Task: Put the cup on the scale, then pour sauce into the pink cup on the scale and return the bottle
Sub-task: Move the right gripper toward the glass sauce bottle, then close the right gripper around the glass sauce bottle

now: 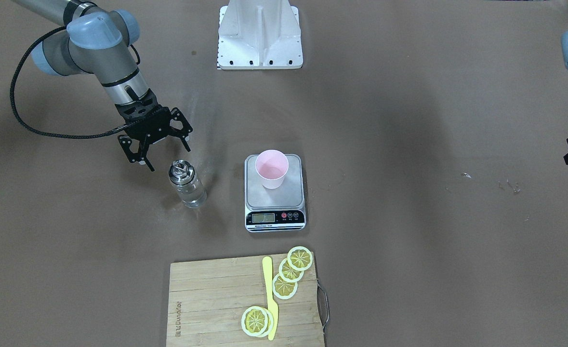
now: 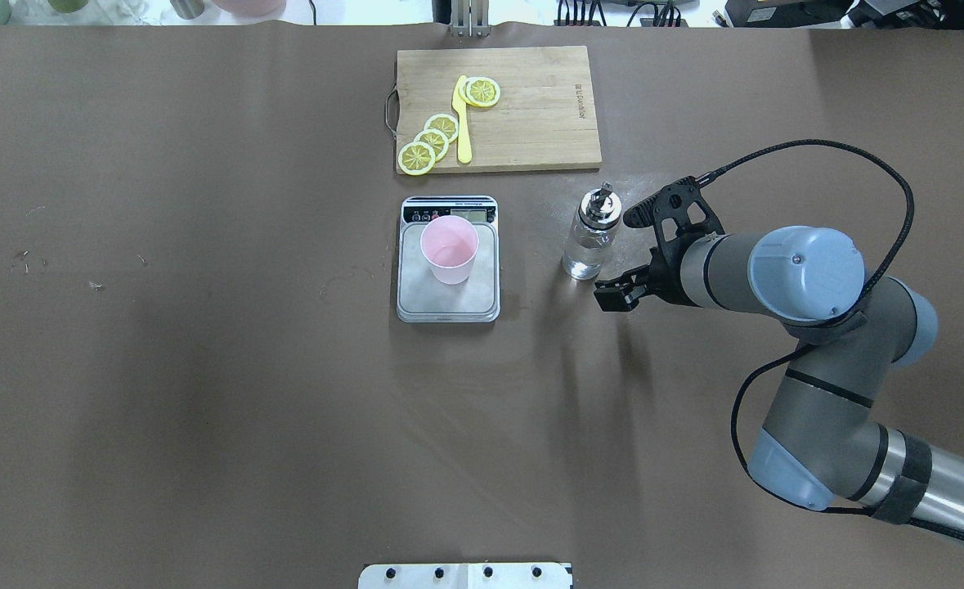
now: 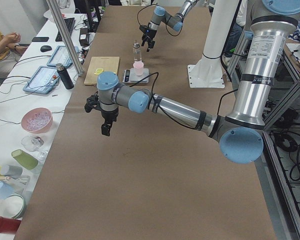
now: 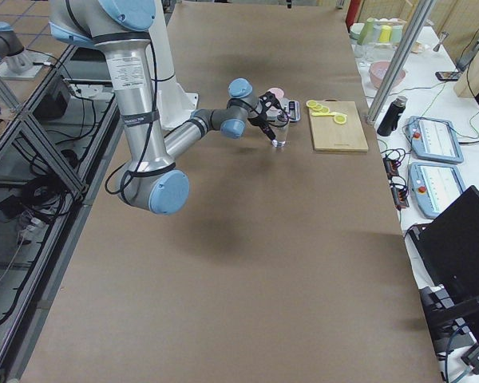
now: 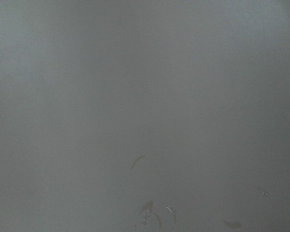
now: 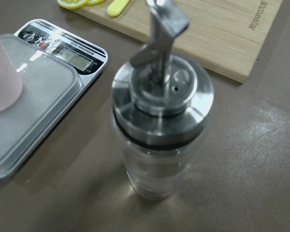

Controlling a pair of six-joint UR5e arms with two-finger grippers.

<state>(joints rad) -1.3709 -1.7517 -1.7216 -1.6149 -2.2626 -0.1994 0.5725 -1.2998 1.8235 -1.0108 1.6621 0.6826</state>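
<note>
Since the cup [image 2: 449,249] already stands upright on the scale [image 2: 457,303], mid-worktop toward the far edge, I judge the bottle [image 2: 589,237] to be the next target. It stands upright, long axis vertical, apart from the scale on the side toward the worktop's right edge. The right gripper [image 2: 622,255] hangs beside it, further toward that right edge, fingers spread and not touching the glass. A short advance toward the scale should straddle it. The left gripper [image 3: 97,119] sits well off by the left edge, open and empty.
</note>
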